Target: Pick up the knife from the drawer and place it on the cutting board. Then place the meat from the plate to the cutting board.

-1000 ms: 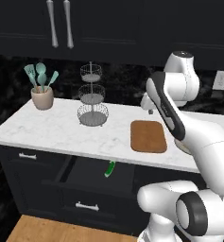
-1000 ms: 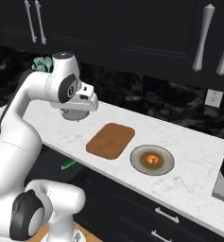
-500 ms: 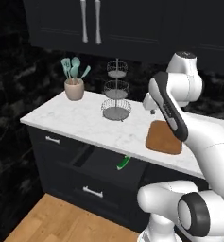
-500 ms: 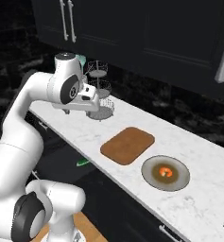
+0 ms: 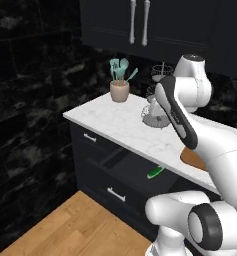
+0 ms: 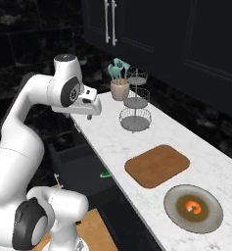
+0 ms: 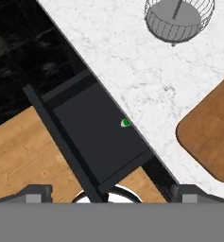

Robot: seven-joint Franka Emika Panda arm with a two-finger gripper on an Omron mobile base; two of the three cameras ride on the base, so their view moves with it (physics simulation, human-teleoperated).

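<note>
One knife [image 5: 155,172], green-handled, lies in the open black drawer [image 5: 121,161] below the marble surface [image 5: 121,123] in the left base view. Right base view: fingers [image 6: 89,116] spread apart, empty, high above the surface edge; meat [image 6: 193,207] on the plate [image 6: 175,215], beside the bare cutting board [image 6: 157,164]. Hand view: the surface edge covers all but the knife's handle tip [image 7: 126,123]; wire basket stand [image 7: 178,19] nearby.

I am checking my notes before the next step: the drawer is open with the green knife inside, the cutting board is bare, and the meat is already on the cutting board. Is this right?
Not quite. The meat is on the plate, not on the cutting board, as the right base view shows. The rest holds: the drawer is open with the knife inside, and the board is bare.
</note>
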